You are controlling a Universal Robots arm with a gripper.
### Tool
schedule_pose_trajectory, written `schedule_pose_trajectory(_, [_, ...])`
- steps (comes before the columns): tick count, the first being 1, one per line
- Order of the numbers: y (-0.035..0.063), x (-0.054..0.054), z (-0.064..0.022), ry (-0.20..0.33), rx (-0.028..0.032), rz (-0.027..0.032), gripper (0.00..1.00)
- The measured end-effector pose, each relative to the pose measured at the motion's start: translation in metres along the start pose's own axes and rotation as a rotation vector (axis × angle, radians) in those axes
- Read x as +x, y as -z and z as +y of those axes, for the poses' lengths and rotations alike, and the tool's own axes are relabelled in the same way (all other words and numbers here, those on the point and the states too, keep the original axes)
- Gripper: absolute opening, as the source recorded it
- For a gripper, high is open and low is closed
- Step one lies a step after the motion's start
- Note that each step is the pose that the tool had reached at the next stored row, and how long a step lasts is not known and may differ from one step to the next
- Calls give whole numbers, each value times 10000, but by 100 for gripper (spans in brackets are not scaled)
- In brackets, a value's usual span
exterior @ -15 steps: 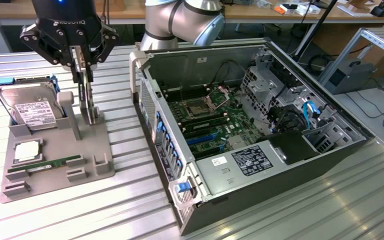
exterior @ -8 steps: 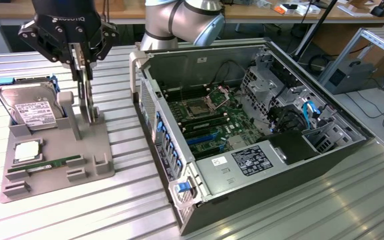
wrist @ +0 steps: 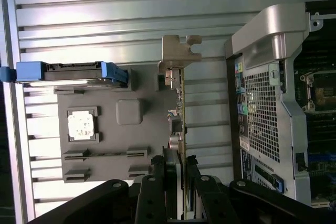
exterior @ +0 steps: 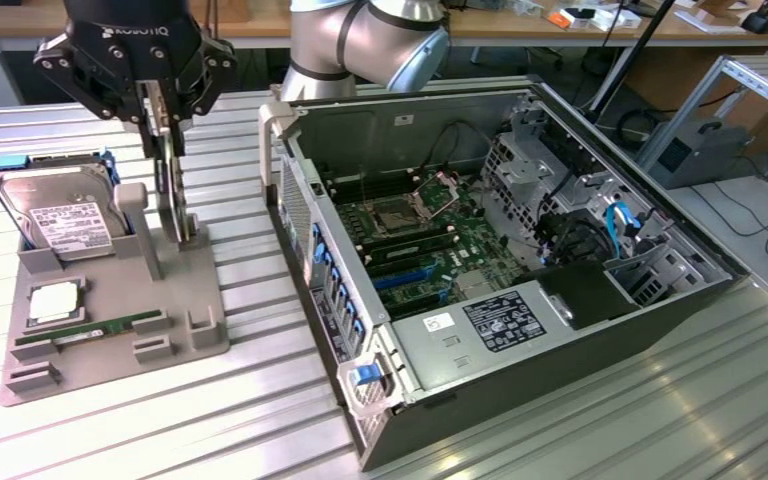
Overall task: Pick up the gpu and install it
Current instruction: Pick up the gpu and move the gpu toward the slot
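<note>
We are looking at the hand (exterior: pixel 164 135) (wrist: pixel 177 162) hanging over the upper edge of the gpu (exterior: pixel 171 195) (wrist: pixel 181 103), with the card running up into it. It is clamped on the card. The gpu is standing upright on its edge in a grey parts holder (exterior: pixel 184 300) (wrist: pixel 149 124), its lower edge sitting in the holder. In the wrist view its silvery bracket (wrist: pixel 178 51) is showing at the end far from the hand.

On the same holder a hard drive (exterior: pixel 64 215) (wrist: pixel 71 72) in a blue carrier is standing well apart from the card, a processor chip (exterior: pixel 53 300) (wrist: pixel 81 125) is lying flat, and a green memory stick (exterior: pixel 104 325) is resting in a slot. The holder is sitting on the ribbed metal bench (exterior: pixel 558 430) (wrist: pixel 105 14). Just beside it, toward the exterior view's right, an open computer case (exterior: pixel 371 120) (wrist: pixel 262 40) is lying on its side, exposing the motherboard (exterior: pixel 424 240) and the power supply (exterior: pixel 491 325).
</note>
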State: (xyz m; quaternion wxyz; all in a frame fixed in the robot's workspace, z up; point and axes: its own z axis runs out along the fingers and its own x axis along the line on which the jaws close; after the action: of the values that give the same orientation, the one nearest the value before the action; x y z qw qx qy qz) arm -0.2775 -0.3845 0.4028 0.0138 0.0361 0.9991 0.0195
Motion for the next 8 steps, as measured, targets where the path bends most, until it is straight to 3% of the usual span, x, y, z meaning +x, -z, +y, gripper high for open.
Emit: schedule_pose_trajectory(8, [74, -2, -3, 0, -9, 1, 27])
